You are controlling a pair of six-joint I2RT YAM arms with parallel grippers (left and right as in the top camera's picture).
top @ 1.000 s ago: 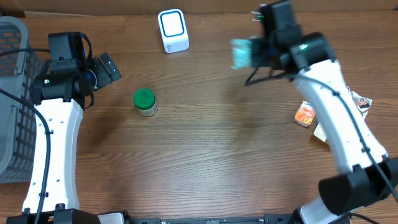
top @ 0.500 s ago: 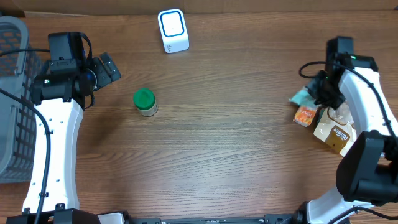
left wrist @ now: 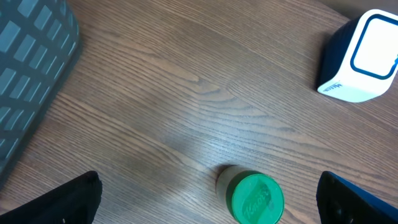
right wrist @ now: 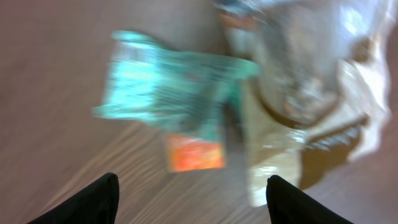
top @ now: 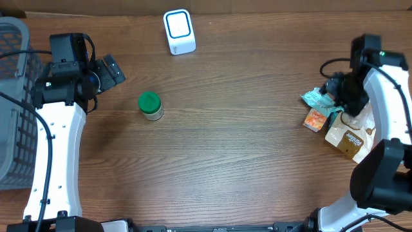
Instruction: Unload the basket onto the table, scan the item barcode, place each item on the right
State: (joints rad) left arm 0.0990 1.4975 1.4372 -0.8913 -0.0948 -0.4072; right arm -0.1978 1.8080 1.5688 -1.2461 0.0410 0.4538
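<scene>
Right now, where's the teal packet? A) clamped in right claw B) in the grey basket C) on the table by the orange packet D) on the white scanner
C: the teal packet lies on the table by the orange packet; the right claw is open with nothing in it.

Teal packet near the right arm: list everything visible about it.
The teal packet is a flat, crinkled, glossy wrapper, film-like, with dark print too blurred to read. It lies flat on the wooden table at the right side, its lower edge apparently overlapping the orange packet and reaching the brown pouch. The right tool is open above it, not gripping it.
</scene>
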